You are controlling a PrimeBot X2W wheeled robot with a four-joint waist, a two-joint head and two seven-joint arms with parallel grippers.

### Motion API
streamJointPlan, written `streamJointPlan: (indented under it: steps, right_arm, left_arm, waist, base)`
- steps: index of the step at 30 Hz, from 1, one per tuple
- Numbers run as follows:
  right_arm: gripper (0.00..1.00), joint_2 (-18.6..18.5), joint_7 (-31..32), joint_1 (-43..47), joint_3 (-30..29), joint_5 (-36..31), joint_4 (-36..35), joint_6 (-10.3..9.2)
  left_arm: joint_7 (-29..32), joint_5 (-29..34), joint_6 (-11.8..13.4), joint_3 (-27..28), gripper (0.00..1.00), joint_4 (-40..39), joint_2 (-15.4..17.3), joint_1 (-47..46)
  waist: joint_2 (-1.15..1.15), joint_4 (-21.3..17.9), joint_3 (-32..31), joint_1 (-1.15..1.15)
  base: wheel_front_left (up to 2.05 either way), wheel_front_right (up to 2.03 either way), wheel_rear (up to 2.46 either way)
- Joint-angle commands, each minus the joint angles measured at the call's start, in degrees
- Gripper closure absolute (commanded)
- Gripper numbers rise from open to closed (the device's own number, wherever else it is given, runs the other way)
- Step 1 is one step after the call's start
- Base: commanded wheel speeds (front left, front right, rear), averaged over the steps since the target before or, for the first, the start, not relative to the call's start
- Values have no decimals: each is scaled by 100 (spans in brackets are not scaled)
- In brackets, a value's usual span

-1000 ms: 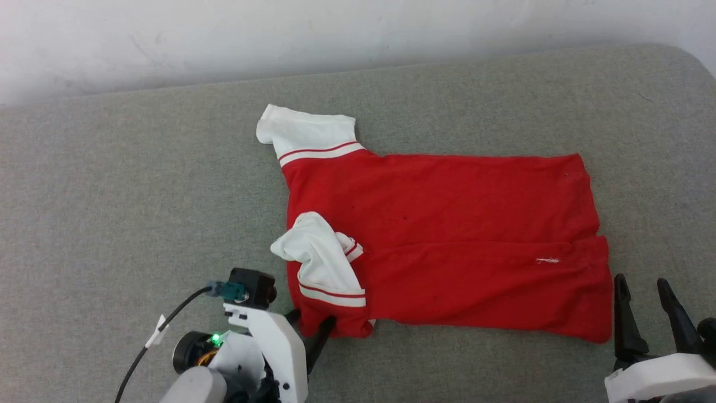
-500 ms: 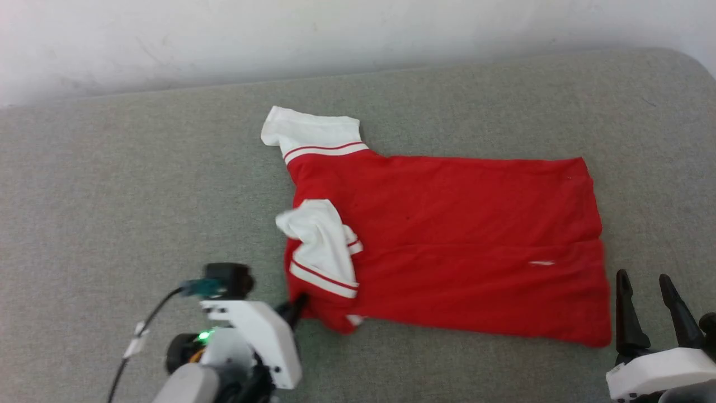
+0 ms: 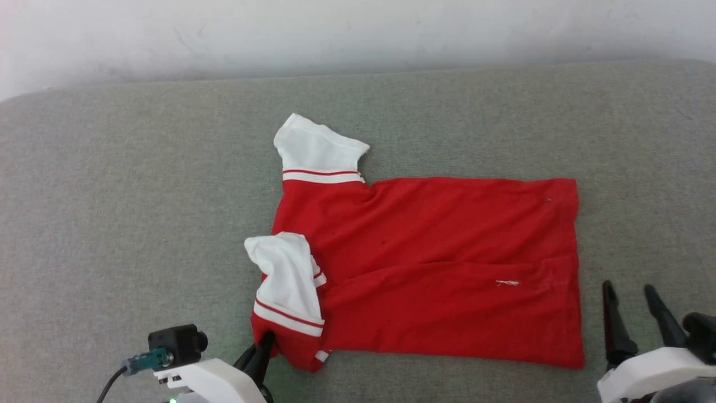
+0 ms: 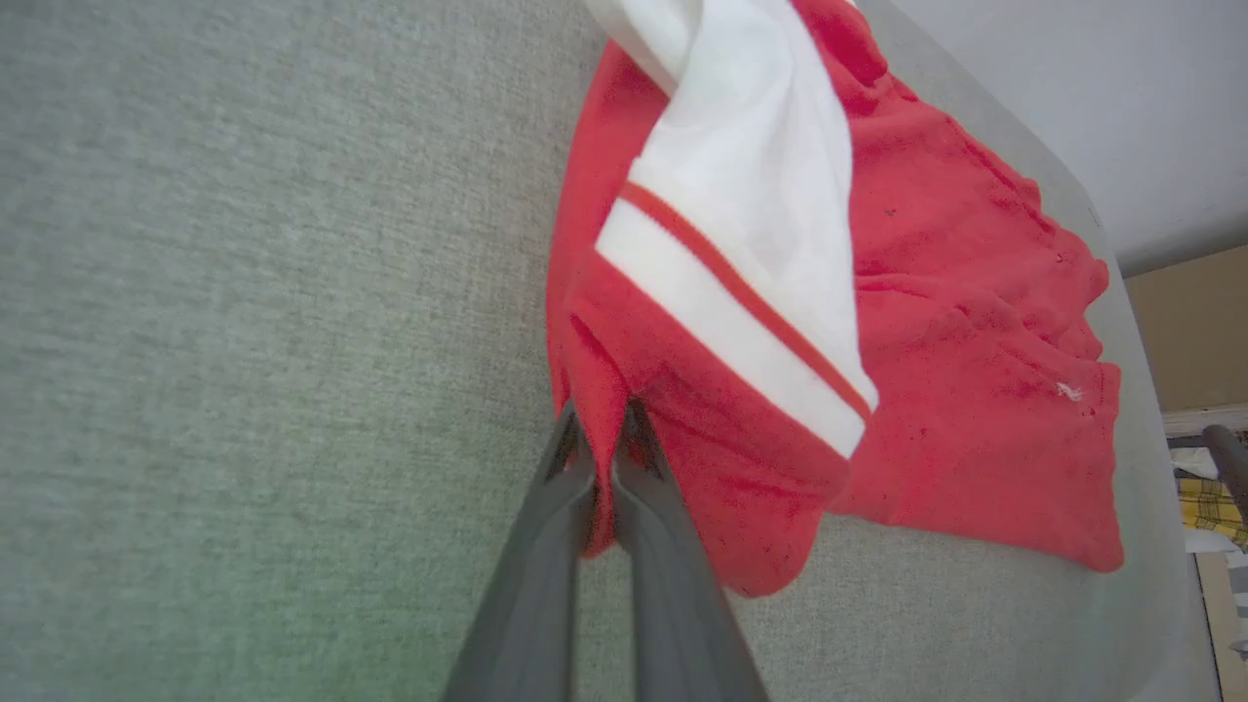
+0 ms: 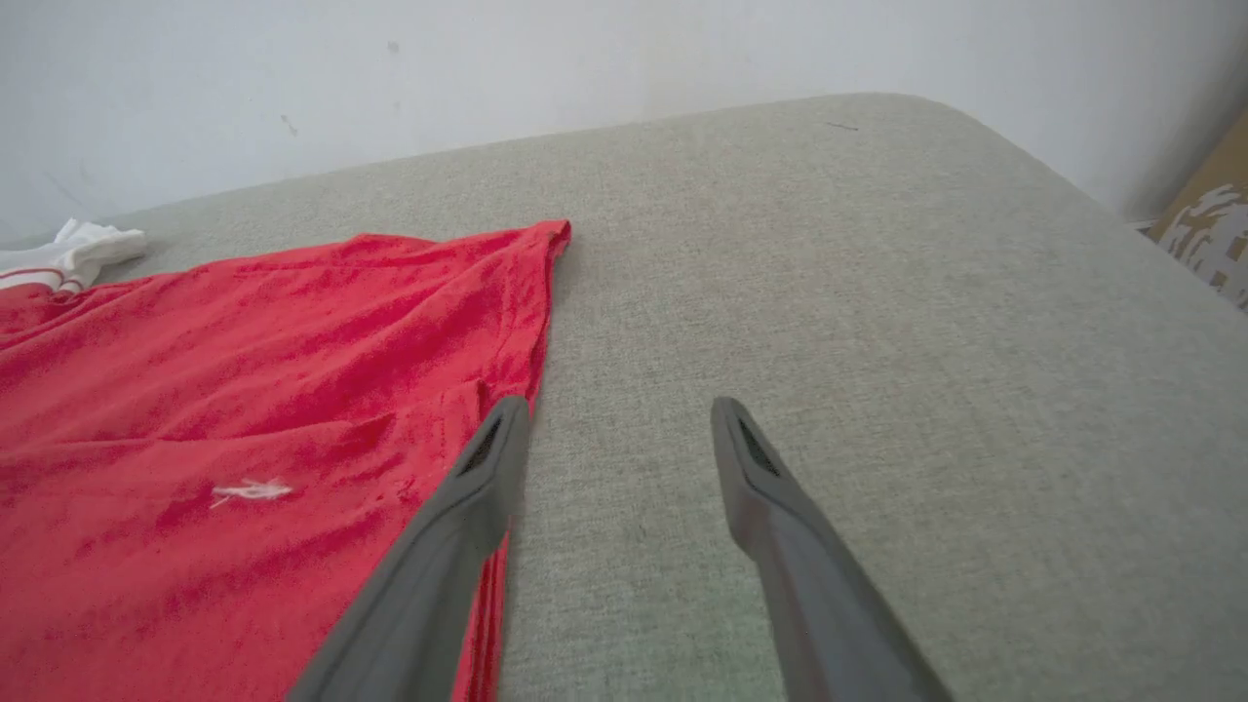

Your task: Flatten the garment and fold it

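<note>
Left end effector [image 4: 600, 429], reaching in low from the near left, fingers pinched shut on the red edge of the garment [image 3: 436, 268] just below its near white sleeve [image 3: 288, 280]. Right end effector [image 3: 626, 291], fingers spread wide and empty, just beside the hem. The garment lies on the grey bench [image 3: 112, 224], long axis left–right, sleeves leftward, hem rightward.

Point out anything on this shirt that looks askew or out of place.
The near white sleeve is flopped back and bunched over the red garment, while the far sleeve lies spread out. A long crease runs across the body, and a small white fleck sits near the hem.
</note>
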Motion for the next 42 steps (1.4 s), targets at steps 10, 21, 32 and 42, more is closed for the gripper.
streamJointPlan:
  steps: [10, 21, 32, 42]
  right_arm:
    - [0, 15, 2038, 119, 486, 318, 142, -4]
    - [100, 15, 2651, 164, 603, 656, -342, -4]
    - [100, 15, 2999, 701, 217, 799, -909, -4]
    - [100, 15, 3520, 1254, -13, 913, -1134, -4]
  left_arm:
    - [0, 93, -113, -153, 100, 60, -3, -410]
    - [-67, 64, -126, -118, 100, 150, 2, -523]
    - [-10, -54, 219, 64, 100, -422, 138, 445]
    - [318, -295, 358, -81, 100, -692, 144, 1203]
  waist:
    - [0, 187, 202, 0]
    - [0, 70, 168, 0]
    - [0, -4, -204, 0]
    - [0, 113, -407, 0]
  base:
    - [0, 0, 0]
    - [0, 0, 0]
    - [0, 0, 0]
    - [0, 0, 0]
